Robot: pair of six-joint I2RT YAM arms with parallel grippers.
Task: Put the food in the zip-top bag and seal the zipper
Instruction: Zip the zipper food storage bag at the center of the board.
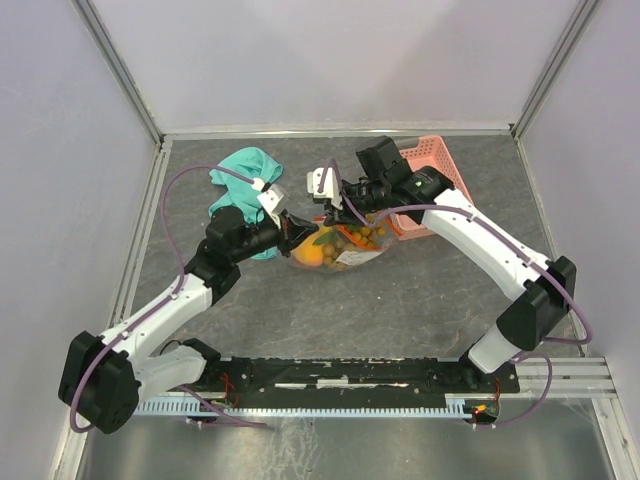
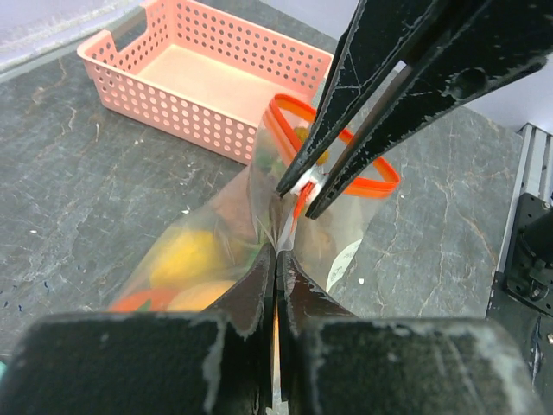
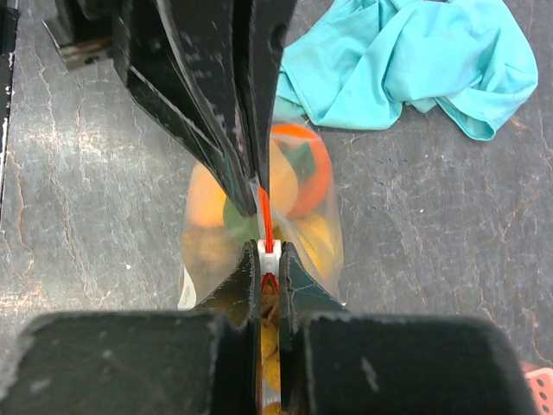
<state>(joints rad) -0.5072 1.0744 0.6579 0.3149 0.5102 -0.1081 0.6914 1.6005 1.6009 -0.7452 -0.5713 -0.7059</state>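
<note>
The clear zip-top bag lies mid-table with the food inside it. An orange fruit and tan berries show through the plastic. The left wrist view shows a yellow lemon in the bag. My left gripper is shut on the bag's mouth edge at one end. My right gripper is shut on the white slider of the red zipper, close to the left gripper's fingers. Beyond the right gripper the red strip still forms an open loop.
A pink slatted basket stands just right of the bag, behind my right arm, and shows empty in the left wrist view. A teal cloth lies at the back left, also in the right wrist view.
</note>
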